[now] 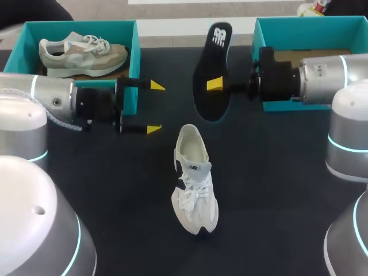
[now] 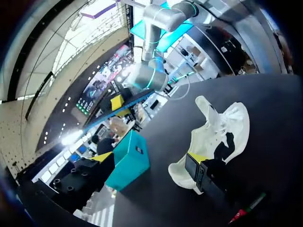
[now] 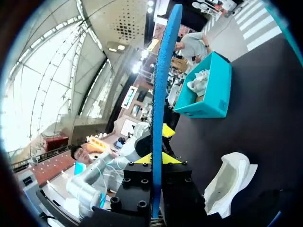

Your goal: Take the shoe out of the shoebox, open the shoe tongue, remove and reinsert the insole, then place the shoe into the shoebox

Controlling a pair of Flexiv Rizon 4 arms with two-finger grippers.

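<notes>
**Operator:** Two shoeboxes on the table [image 1: 276, 190]: where do they stand, and what is at the far left?

**Technician:** The left shoebox [image 1: 134, 40], teal, sits at the upper left of the head view. A beige shoe [image 1: 80, 54] lies inside it on its side.

**Operator:** Left gripper status?

**Technician:** The left gripper [image 1: 154, 107] is just right of that box, at left of centre. Its fingers are spread wide with nothing between them. In the left wrist view the white shoe [image 2: 218, 137] lies ahead of it.

**Operator:** Location of the white shoe?

**Technician:** The white shoe [image 1: 195, 195] stands on its sole at lower centre, outside both boxes. Its heel points toward the top of the frame, laces up.

**Operator:** Insole?

**Technician:** The insole [image 1: 217, 43], black, is at upper centre, between the boxes and apart from the white shoe. The right gripper [image 1: 214, 86] pinches it near its middle. In the right wrist view the insole [image 3: 163, 71] shows edge-on between the fingers.

**Operator:** Far right?

**Technician:** The right shoebox [image 1: 310, 23] sits at the upper right, with the right arm across its front wall.
</notes>
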